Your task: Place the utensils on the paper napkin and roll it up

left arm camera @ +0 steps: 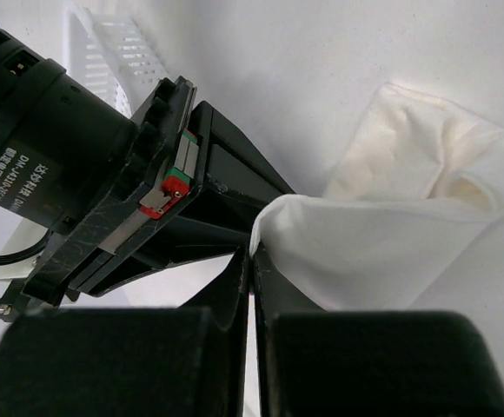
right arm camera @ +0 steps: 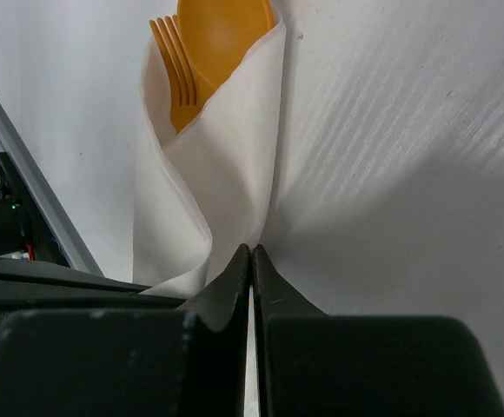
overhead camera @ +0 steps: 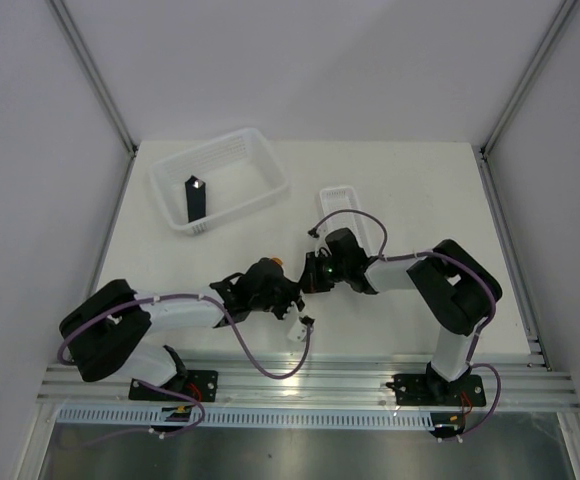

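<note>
Left claw (left arm camera: 252, 257) is pressed together, pinching one end of the rolled paper napkin (right arm camera: 226, 165). Right claw (right arm camera: 252, 252) pinches the same end, and an orange fork (right arm camera: 175, 69) and spoon (right arm camera: 226, 30) peek out.

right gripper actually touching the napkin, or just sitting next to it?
Touching. In the right wrist view the lower fold of the paper napkin runs straight into the closed tips of the right gripper, with no gap between them.

Soft matt paper napkin (right arm camera: 208, 174); smooth orange plastic utensils (right arm camera: 224, 35); matt black fingers (right arm camera: 217, 304).
</note>
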`<action>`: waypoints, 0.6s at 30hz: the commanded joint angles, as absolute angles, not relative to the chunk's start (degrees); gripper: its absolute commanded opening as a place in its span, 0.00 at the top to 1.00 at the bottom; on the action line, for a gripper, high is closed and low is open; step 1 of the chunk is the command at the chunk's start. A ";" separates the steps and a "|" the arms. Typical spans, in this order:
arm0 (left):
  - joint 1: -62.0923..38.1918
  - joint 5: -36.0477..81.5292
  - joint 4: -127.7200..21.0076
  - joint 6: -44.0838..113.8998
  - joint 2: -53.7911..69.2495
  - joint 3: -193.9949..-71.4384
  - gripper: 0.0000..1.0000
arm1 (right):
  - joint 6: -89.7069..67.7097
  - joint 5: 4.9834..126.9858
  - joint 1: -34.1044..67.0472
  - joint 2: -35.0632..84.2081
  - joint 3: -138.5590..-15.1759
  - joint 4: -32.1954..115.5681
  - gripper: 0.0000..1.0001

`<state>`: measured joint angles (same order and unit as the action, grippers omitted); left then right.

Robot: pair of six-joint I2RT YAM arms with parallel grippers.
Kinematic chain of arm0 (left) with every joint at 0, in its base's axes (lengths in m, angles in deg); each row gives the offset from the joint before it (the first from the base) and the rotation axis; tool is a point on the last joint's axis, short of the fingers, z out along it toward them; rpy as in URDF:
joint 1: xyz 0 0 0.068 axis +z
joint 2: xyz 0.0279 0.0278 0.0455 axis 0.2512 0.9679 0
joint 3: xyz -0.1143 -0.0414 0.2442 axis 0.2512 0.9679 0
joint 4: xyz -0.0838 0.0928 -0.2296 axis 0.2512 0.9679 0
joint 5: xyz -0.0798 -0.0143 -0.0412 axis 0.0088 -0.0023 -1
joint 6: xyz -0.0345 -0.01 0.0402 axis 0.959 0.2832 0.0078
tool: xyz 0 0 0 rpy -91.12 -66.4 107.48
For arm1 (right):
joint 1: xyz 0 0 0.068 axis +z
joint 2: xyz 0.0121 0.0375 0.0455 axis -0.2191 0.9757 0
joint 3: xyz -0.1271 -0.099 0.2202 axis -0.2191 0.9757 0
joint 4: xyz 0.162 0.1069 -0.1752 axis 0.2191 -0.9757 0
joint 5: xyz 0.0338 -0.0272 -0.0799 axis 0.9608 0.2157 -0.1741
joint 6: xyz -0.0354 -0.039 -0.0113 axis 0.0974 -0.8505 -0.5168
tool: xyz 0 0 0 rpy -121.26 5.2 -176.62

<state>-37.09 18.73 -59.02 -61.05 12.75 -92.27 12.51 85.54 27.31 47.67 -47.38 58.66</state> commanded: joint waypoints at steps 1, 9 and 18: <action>-37.48 15.19 -61.45 -58.32 14.23 -94.47 0.99 | 14.00 87.43 27.33 45.01 -46.15 62.32 1.00; -37.48 15.00 -57.32 -58.67 17.31 -94.47 0.99 | 12.86 87.70 26.98 42.02 -45.53 59.77 0.96; -37.39 15.36 -58.28 -59.11 18.02 -93.68 0.99 | 11.89 84.90 26.81 40.79 -46.06 53.45 0.86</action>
<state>-37.09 17.68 -57.69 -59.67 17.53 -93.04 13.02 85.65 26.70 43.85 -45.29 55.67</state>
